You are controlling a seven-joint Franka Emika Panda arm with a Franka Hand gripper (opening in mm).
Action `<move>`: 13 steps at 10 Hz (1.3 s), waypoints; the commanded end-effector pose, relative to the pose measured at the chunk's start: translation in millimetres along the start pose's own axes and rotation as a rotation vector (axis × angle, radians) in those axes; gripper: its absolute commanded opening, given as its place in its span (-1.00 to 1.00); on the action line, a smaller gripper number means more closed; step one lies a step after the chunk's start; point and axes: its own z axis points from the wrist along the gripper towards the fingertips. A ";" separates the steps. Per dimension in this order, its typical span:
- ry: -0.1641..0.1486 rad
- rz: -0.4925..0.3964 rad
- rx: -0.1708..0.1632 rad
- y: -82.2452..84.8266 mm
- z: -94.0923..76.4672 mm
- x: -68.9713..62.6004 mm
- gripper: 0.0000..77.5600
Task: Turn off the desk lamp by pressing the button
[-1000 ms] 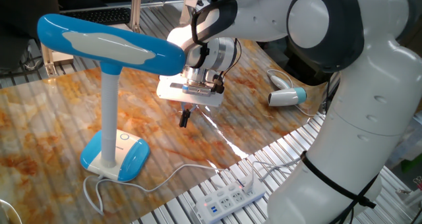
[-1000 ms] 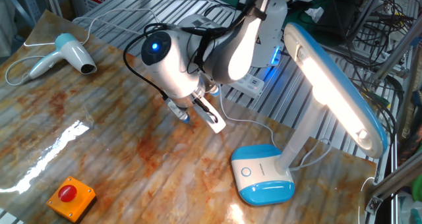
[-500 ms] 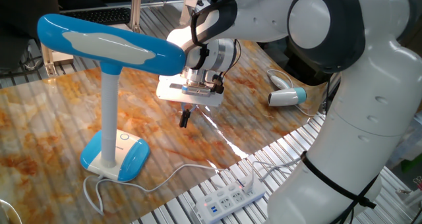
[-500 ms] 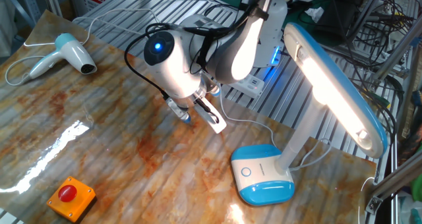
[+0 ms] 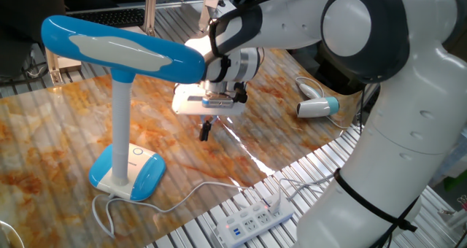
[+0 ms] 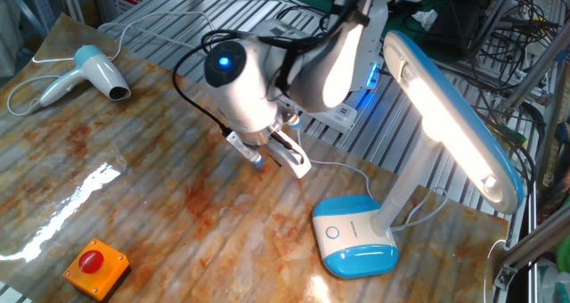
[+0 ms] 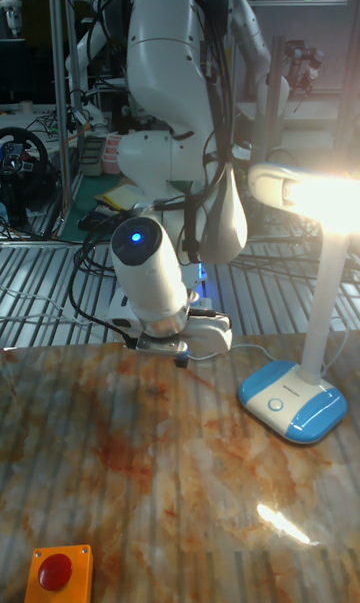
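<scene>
The desk lamp is lit, its long blue head glowing over a blue-and-white base. The button is a small ringed circle on the base's white face, also seen in the tall view as the button. My gripper hangs above the marbled tabletop, about a hand's width from the lamp base and partly under the lamp head. Its dark fingertips are shut together on nothing and touch no part of the lamp.
A white-and-blue hair dryer lies at the far table corner. An orange box with a red button sits near the front edge. A white power strip and the lamp's cord lie along the table edge.
The gripper and wrist have tilted a little toward the lamp. The lamp stays lit and unmoved.
</scene>
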 end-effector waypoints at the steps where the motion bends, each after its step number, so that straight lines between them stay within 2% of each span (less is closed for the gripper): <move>1: 0.013 -0.001 0.004 1.4 0.3 -1.4 -1.00; 2: 0.015 0.011 -0.016 5.6 5.4 -3.5 -1.00; 5: 0.011 0.042 -0.021 22.9 12.7 -4.3 -1.00; 8: 0.021 0.104 -0.038 55.3 12.8 2.5 -1.00; 11: 0.026 0.147 -0.051 80.7 17.7 7.7 -1.00; 13: 0.035 0.179 -0.054 87.9 17.8 2.3 -1.00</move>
